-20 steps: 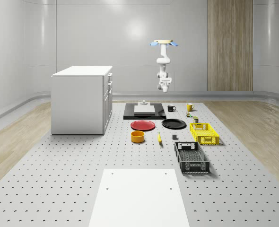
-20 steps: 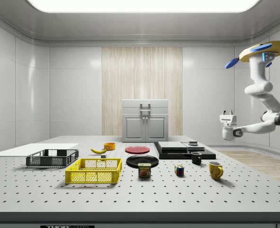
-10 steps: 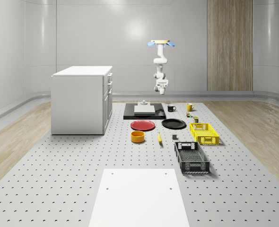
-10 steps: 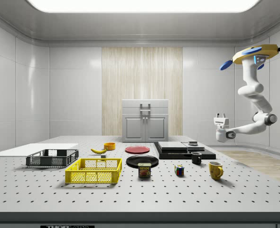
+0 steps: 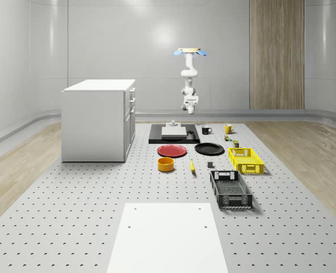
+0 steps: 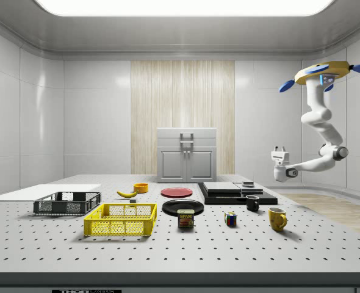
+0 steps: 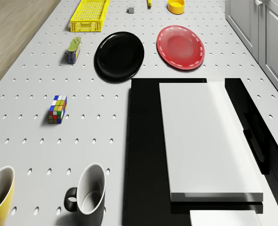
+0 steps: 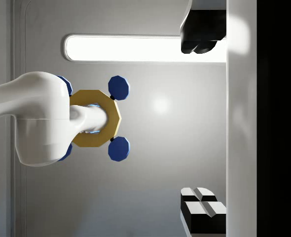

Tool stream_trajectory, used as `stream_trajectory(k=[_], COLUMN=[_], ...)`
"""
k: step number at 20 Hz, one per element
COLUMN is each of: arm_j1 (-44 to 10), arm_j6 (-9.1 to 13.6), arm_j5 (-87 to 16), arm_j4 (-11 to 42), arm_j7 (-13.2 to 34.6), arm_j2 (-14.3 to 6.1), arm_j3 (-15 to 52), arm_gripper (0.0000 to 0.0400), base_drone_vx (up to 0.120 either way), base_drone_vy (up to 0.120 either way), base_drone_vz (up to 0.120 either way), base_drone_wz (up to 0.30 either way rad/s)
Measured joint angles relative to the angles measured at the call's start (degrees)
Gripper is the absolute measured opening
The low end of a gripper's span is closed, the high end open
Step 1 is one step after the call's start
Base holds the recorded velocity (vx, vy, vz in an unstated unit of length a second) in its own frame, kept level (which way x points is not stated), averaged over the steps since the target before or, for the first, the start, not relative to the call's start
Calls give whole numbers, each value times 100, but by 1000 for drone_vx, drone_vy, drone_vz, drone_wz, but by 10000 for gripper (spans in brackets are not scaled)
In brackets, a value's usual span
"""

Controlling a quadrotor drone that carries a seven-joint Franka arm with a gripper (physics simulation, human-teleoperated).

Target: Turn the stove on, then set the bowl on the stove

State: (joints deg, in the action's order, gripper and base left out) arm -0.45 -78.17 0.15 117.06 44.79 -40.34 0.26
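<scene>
A big grey desk [image 5: 71, 227] with small holes fills a pale room. A white cabinet [image 5: 97, 119] stands near the desk's left edge. The orange bowl [image 5: 166, 164] sits near the middle of the desk, in front of a red plate [image 5: 172, 151]. The black stove [image 5: 173, 133] lies at the far edge. The drone [image 6: 317, 73] hovers high past that far edge, and its gripper [image 6: 280, 151] hangs in the air beyond the stove, pointing up. I cannot tell how wide the fingers are.

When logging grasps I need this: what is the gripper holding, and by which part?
Nothing: the drone hovers beyond the stove, gripper in the air, fingers apart and empty; the bowl sits on the table.
</scene>
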Motion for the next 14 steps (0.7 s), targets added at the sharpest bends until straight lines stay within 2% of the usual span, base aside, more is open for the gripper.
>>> stream_trajectory(k=[14], arm_j1=[-11], arm_j6=[-57], arm_j5=[-20], arm_j4=[35], arm_j7=[0], arm_j2=[-39], arm_j3=[19], arm_gripper=[400], base_drone_vx=[0], base_drone_vy=[-120], base_drone_vz=[0], base_drone_wz=[0])
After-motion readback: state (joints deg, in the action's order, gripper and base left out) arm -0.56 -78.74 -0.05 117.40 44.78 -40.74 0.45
